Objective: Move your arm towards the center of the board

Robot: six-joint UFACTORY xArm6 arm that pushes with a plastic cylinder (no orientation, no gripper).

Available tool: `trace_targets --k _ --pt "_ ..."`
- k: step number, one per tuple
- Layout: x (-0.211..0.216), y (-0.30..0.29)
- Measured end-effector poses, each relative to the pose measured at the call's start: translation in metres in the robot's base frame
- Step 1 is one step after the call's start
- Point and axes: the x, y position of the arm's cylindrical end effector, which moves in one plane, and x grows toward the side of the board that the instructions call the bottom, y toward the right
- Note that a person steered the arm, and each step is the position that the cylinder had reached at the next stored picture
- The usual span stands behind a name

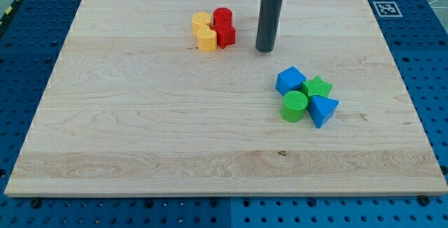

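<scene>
Wooden board (140, 130) bears my tip (265, 49), clawless, right of red block (224, 26).

We see my tip (265, 49) resting on the board (140, 130), just right of the red block (224, 27). The yellow block (204, 31) touches the red block's left side. Lower right of my tip cluster a blue cube (289, 80), green star (317, 87), green cylinder (294, 106) and blue wedge (322, 109).
</scene>
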Motion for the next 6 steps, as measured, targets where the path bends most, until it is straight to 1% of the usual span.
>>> trace_targets --k 2,4,5,6 --pt "0.032 -0.008" --pt "0.049 -0.008" --pt "0.054 -0.008" --pt "0.048 -0.008"
